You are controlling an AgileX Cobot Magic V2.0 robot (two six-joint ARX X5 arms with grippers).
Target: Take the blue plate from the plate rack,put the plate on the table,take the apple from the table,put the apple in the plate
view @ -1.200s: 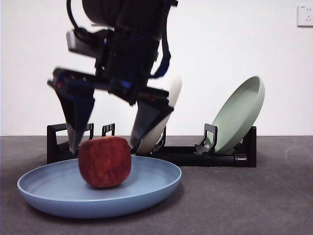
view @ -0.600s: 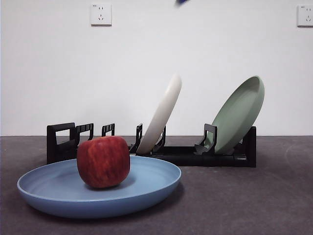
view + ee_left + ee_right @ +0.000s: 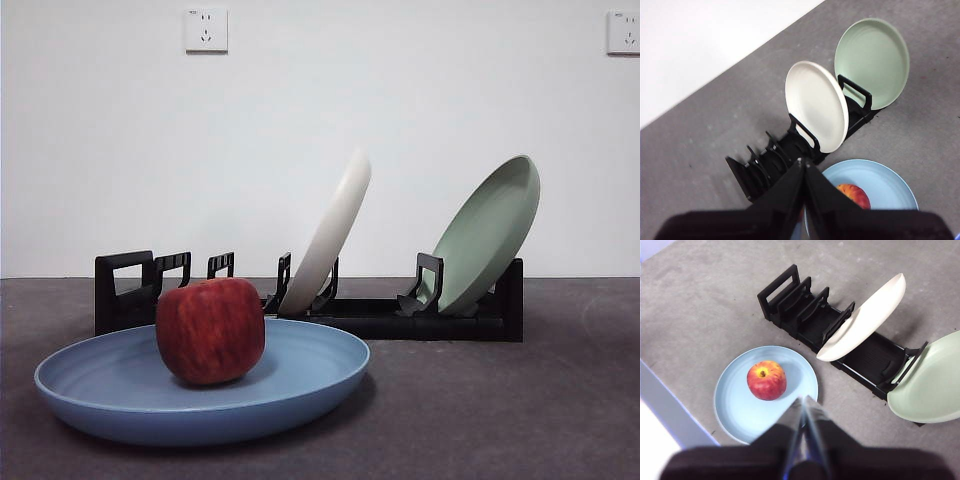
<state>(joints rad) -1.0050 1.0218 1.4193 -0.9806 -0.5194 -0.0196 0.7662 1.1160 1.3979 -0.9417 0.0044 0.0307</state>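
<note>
Nearest, in the lower left of the front frame, the blue plate [image 3: 205, 385] lies flat on the table [image 3: 500, 410], and the apple [image 3: 211, 330] sits inside it, near its centre. I judge the apple firm, fairly heavy and smooth, best taken across its round sides; the plate looks stiff and light, easiest held by its raised rim. Behind stands the plate rack [image 3: 300, 305] with a cream plate [image 3: 330, 235] and a green plate [image 3: 490, 235] leaning in it. The left gripper [image 3: 804, 165] and right gripper [image 3: 804, 402] hang high above, both closed and empty. The table is dark grey and matte; the wall [image 3: 300, 140] is plain white with sockets.
</note>
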